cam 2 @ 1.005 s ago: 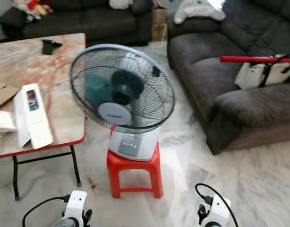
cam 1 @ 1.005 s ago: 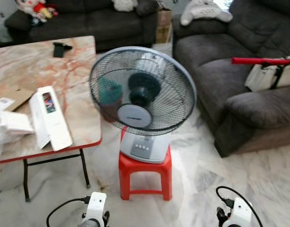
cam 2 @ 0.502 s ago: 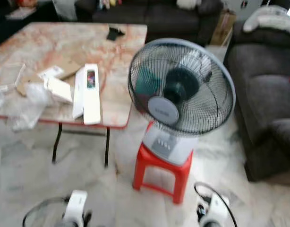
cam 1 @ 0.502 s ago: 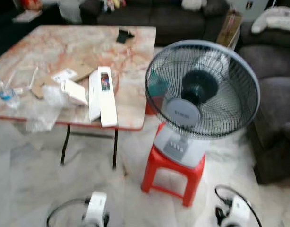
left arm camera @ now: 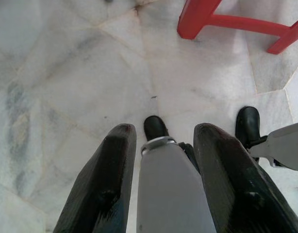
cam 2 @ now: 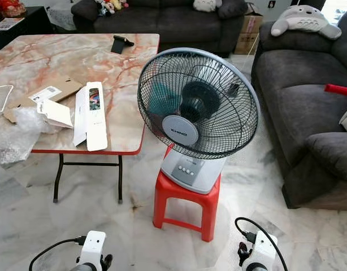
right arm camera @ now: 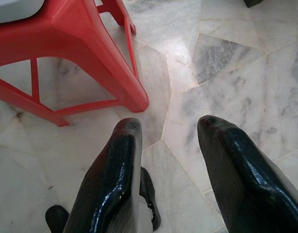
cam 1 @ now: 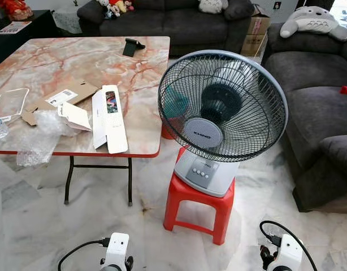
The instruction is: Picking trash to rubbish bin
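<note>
My left gripper (left arm camera: 161, 145) and right gripper (right arm camera: 168, 141) hang low over marble floor (cam 1: 38, 226), jaws wide, empty. Wrappers (cam 1: 35, 135), white box (cam 1: 110, 117) on desk (cam 1: 77, 62); fan (cam 1: 221, 107) on red stool (cam 1: 199, 203).

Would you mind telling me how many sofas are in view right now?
2: one dark sofa stands beyond the far end of the marble table, the other sofa along the right side past the fan. Others may lie outside the frame.

We count one fan (cam 1: 222, 110) on one red stool (cam 1: 199, 204), and one marble-topped table (cam 1: 77, 65). On it lie one long white box (cam 1: 109, 117), one small white box (cam 1: 74, 116), one cardboard sheet (cam 1: 60, 100), one crumpled clear plastic wrap (cam 1: 35, 135) at the near edge, and one black object (cam 1: 130, 46) by the far edge. Two dark sofas (cam 1: 179, 20) stand behind.
</note>
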